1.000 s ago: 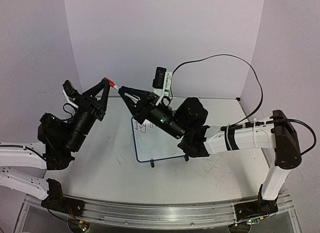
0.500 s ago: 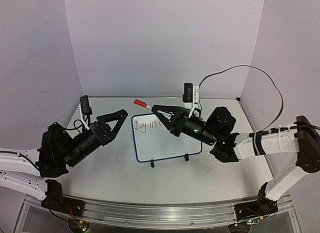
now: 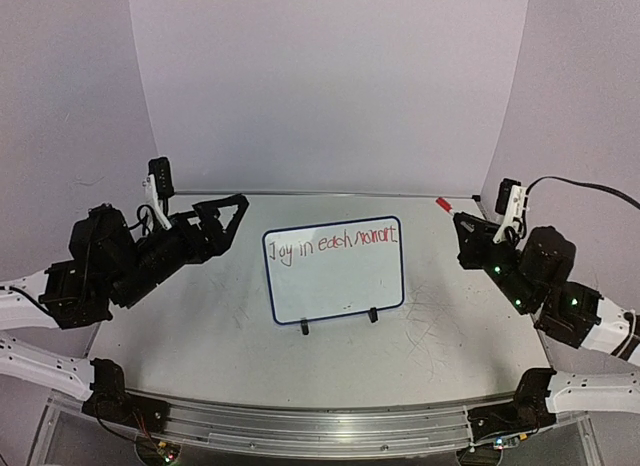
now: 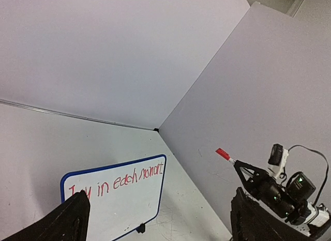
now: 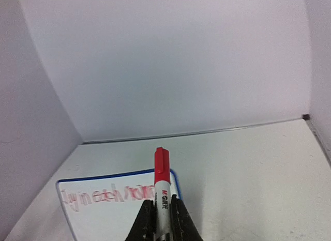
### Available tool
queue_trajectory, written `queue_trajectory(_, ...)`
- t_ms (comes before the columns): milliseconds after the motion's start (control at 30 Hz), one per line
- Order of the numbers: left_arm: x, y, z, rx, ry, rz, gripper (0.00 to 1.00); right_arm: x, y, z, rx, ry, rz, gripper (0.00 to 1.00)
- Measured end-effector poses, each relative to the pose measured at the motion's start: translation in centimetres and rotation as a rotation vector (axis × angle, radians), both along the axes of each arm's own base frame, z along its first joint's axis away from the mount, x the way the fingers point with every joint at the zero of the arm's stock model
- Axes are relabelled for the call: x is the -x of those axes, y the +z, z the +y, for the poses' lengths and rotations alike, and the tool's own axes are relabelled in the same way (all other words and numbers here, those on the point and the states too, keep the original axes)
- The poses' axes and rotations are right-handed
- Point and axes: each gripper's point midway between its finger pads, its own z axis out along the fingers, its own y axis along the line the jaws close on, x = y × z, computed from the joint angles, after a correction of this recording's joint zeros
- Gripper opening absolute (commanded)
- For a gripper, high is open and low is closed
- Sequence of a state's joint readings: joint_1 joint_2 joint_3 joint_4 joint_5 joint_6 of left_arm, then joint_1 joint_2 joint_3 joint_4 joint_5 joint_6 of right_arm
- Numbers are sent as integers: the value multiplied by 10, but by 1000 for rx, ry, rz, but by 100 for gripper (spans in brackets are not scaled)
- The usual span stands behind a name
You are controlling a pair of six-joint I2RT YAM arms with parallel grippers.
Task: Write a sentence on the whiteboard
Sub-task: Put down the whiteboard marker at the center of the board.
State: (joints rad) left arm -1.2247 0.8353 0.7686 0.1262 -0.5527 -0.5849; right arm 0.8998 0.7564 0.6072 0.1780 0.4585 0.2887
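Nearest us, the left gripper (image 3: 233,224) hangs wide open and empty, left of the board. The right gripper (image 5: 161,212) pinches the red marker (image 5: 162,171), well apart on the right. Further back the whiteboard (image 3: 335,291) stands between them, and the sentence (image 3: 335,241) along its top looks finished. We'd keep both arms clear of it so nothing smudges, then park the marker.
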Motion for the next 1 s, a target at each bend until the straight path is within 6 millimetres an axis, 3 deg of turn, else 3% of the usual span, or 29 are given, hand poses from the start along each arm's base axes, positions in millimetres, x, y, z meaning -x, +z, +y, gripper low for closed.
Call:
queue_trajectory(100, -5, 1, -14, -71, 1, -10, 96, -37, -33, -30, 97, -167, 106, 0)
queue_trajectory(200, -9, -9, -28, -145, -5, -8, 96, -72, -86, -45, 199, -235, 247, 0)
queue_trajectory(300, -11, -22, -38, -205, -19, 1, 96, -92, -135, -54, 233, -218, 386, 0)
queue_trajectory(433, -10, -29, -43, -236, -37, 4, 97, -116, -172, -71, 128, -180, 482, 0)
queue_trajectory(733, -7, -18, -36, -216, -38, -12, 97, -99, -226, -70, -1, -90, 590, 13)
queue_trajectory(1000, -7, -5, -34, -243, -37, -46, 97, -87, -246, -77, -6, -120, 651, 50)
